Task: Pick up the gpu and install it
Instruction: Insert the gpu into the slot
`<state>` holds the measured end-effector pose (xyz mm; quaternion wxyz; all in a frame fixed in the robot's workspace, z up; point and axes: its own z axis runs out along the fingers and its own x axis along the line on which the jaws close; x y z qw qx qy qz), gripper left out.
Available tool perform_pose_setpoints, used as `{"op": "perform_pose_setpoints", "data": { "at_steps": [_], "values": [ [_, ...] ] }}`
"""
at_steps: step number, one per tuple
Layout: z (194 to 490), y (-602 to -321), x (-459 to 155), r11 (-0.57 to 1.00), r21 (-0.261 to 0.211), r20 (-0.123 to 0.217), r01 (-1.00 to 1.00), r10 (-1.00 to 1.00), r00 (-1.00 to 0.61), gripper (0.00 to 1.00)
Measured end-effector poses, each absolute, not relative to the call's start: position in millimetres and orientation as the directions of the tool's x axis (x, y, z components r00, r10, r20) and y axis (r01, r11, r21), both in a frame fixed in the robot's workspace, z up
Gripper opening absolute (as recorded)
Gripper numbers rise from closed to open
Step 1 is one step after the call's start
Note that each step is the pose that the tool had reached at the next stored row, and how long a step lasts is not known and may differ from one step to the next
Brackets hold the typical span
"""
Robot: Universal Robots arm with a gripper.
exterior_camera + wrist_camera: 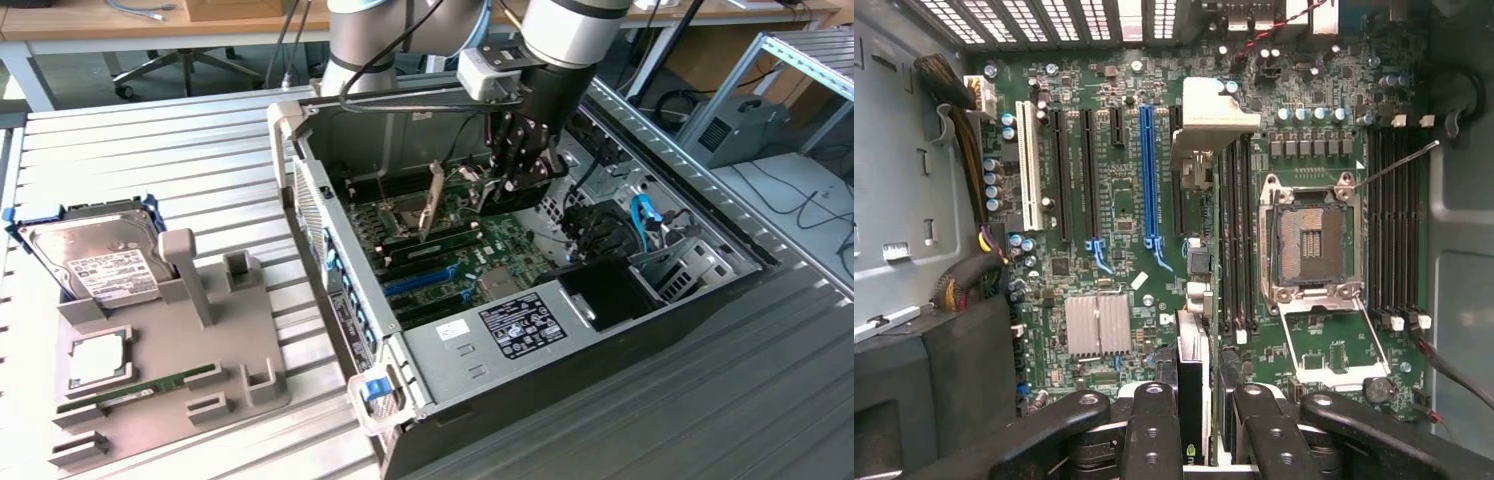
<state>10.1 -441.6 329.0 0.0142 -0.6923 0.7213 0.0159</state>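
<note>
Black jointed fingers (1154, 430) of the gripper (1204, 425) are sitting closest to the wrist camera, clenching the gpu (1192, 375), a thin, flat black card seen edge-on, with its bent silver bracket at the far end. The card is hanging over the motherboard, near the blue slot.

In the exterior view, the ribbed metal table (134, 150) is spreading across the whole scene. At the centre, the open computer case (441, 345), a grey sheet-metal box, is lying on its side. The arm is reaching into it from twelve o'clock, with the gripper (514, 190) low inside the case.

Toward eight o'clock, one grey moulded fixture (200, 350) is resting on the table. One silver hard drive (100, 265) with a white label is leaning at its ten o'clock corner, and one narrow green memory stick (140, 388) is lying flat near its lower edge.

Inside the case, the green motherboard (1124, 190) is showing one long white slot (1029, 165), one long blue slot (1146, 170), one square finned silver heatsink (1099, 325) and one open metal-framed processor socket (1309, 240).
</note>
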Motion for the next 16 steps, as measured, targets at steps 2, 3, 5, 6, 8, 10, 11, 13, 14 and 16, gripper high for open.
{"op": "perform_pose_setpoints", "data": {
  "at_steps": [2, 3, 5, 6, 8, 10, 11, 13, 14, 16],
  "values": [
    [328.9, -442.7, 9.2, 0.041, 0.003, -0.043, -0.999, -0.998, -0.041, 0.26],
    [328.8, -443.0, 8.9, 0.041, 0.003, -0.043, -0.999, -0.998, -0.041, 0.26],
    [328.9, -443.4, 8.2, 0.041, 0.003, -0.042, -0.999, -0.998, -0.041, 0.26],
    [328.8, -443.6, 7.9, 0.041, 0.003, -0.042, -0.999, -0.998, -0.041, 0.26],
    [328.7, -444.1, 7.3, 0.041, 0.003, -0.043, -0.999, -0.998, -0.041, 0.26],
    [328.7, -444.7, 6.8, 0.041, 0.003, -0.043, -0.999, -0.998, -0.041, 0.26],
    [328.6, -445.1, 6.5, 0.041, 0.003, -0.043, -0.999, -0.998, -0.041, 0.26],
    [328.6, -445.5, 6.1, 0.041, 0.003, -0.043, -0.999, -0.998, -0.041, 0.26],
    [328.6, -445.8, 6.0, 0.041, 0.003, -0.042, -0.999, -0.998, -0.041, 0.26],
    [328.5, -446.3, 5.6, 0.041, 0.003, -0.042, -0.999, -0.998, -0.041, 0.26]
  ]
}}
